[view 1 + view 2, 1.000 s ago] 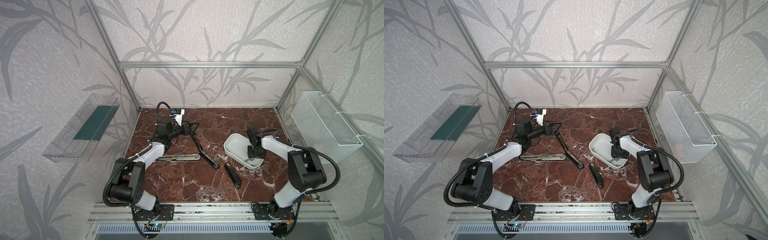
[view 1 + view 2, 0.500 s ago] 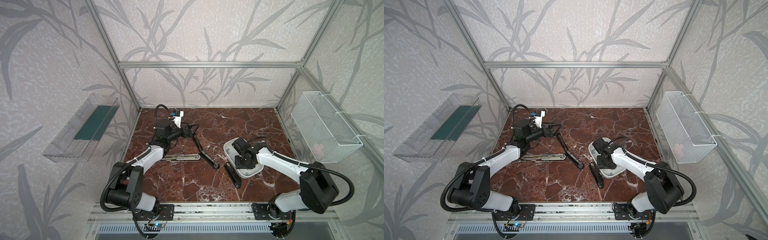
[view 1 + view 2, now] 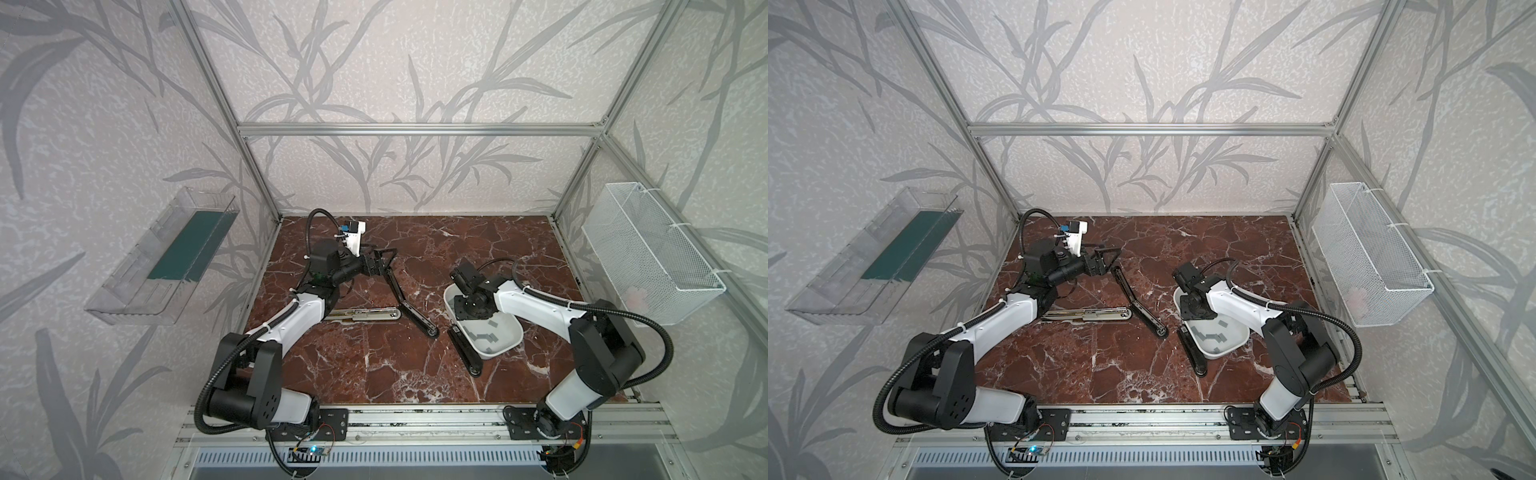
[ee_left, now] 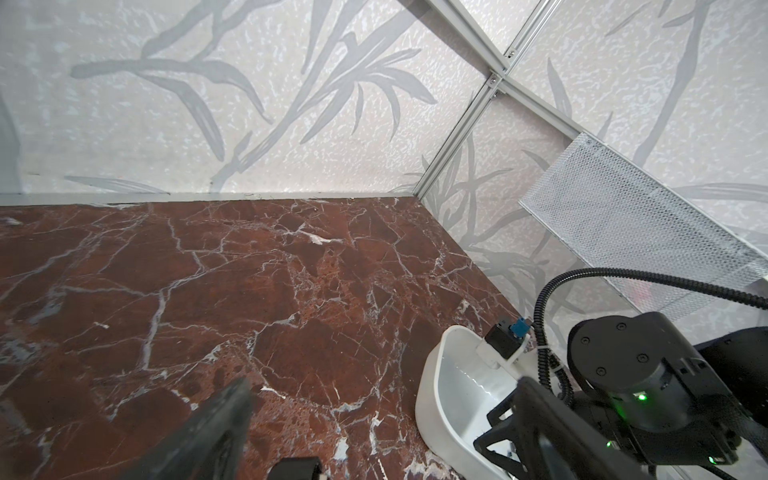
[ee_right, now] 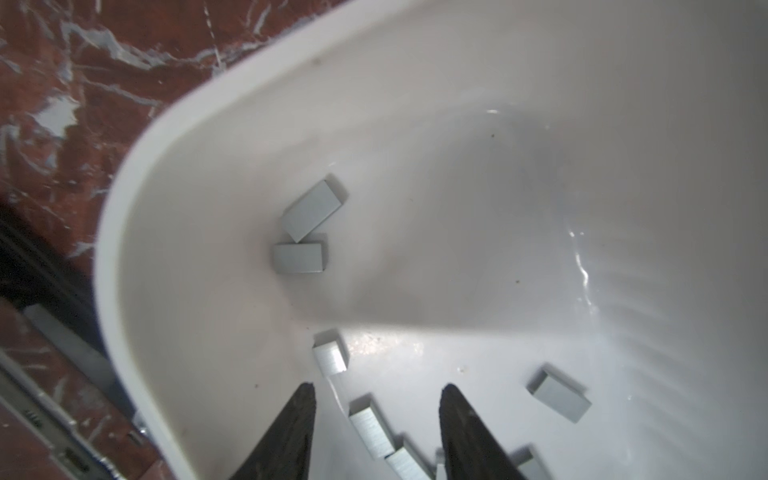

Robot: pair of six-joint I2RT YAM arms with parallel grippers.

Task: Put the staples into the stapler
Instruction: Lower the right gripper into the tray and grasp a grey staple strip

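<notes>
On red marble (image 3: 374, 365) (leaf-print walls (image 3: 415, 62) around) sits a tray (image 5: 120, 232) of staples (image 5: 309, 210).

bench (image 3: 374, 365): red-brown marble, white veins | bowl (image 5: 124, 249): plain white | staples (image 5: 311, 210): dull grey | my right fingers (image 5: 291, 436): black | stapler (image 3: 409, 305): black, silver rail | my arms (image 3: 299, 320): white shells, black joints | walls (image 3: 415, 62): pale grey — darker leaf print | basket (image 3: 648, 257): white mesh
</notes>
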